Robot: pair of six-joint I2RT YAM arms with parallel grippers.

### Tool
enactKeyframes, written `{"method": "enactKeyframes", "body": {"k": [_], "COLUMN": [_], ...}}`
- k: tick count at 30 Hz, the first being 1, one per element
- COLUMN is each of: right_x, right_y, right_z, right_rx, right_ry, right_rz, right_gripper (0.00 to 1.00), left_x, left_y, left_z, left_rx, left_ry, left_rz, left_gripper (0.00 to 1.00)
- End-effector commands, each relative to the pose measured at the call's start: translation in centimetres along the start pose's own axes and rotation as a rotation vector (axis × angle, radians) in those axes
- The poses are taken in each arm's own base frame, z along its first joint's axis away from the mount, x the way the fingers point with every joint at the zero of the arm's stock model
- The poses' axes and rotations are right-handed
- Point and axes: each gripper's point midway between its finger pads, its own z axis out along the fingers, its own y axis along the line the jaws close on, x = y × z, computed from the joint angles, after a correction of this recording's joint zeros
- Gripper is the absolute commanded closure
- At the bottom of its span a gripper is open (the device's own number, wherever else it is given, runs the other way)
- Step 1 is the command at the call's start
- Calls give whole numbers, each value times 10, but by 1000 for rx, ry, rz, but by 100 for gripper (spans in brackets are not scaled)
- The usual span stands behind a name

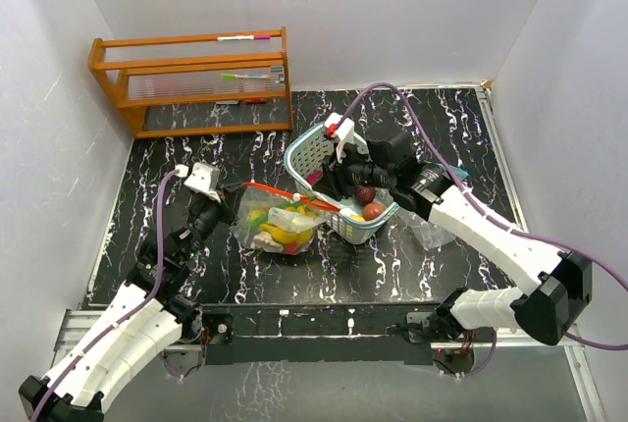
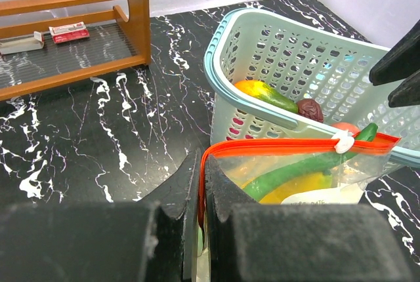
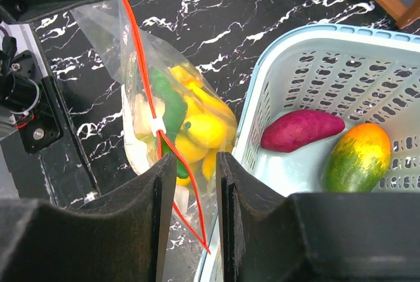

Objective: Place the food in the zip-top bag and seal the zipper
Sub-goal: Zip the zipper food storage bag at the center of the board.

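1. The right tool (image 3: pixel 195 161) hangs over the zip-top bag (image 1: pixel 280 221) with its fingers spread. The bag's red zipper (image 3: pixel 134 52) runs below them, and nothing looks clamped.
2. The left tool (image 2: pixel 201 164) is pressed together on the zipper's far end and holds that corner up off the desk (image 1: pixel 177 236).
3. The zipper's long axis runs straight from the left tool across to the right tool, ending close beside the teal basket (image 3: pixel 315 59).
4. The white slider (image 3: pixel 157 126) sits on that line just beyond the right tool's fingertips, on the side towards the left tool.
5. Below the slider the red line seems to split in two, so that stretch may be unsealed, though the wrist view is too oblique to be sure.
6. The bananas (image 3: pixel 203 128) and green pepper (image 3: pixel 167 101) are in the bag. The mango (image 3: pixel 357 157) and a reddish-purple piece (image 3: pixel 302 131) lie in the basket, not yet bagged.
7. The right tool is the nearer one for both jobs, with the slider ahead of it and the basket food beside it.
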Motion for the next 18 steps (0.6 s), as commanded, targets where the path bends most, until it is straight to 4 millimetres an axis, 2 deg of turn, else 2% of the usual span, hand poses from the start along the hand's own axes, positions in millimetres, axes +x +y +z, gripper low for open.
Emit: {"method": "enactKeyframes", "body": {"k": [1,6,11,18], "right_x": [-4,3,24,40], "right_y": [0,10,6,3], "right_z": [7,9,13,17], "right_rx": [-24,-82,-68,-55], "right_ry": [-30,-28,14,35], "right_rz": [-15,-15,14,43], "right_gripper": [68,68,68,69], "left_x": [-16,-16,-17,-17], "left_y": [-1,1,1,1], "left_z": [-2,-4,-5,-5], "left_rx": [5,-6,-5,-5], "left_ry": [-58,-61,-64,-67], "left_rz": [4,8,8,8], "left_gripper": [100,100,100,100]}}
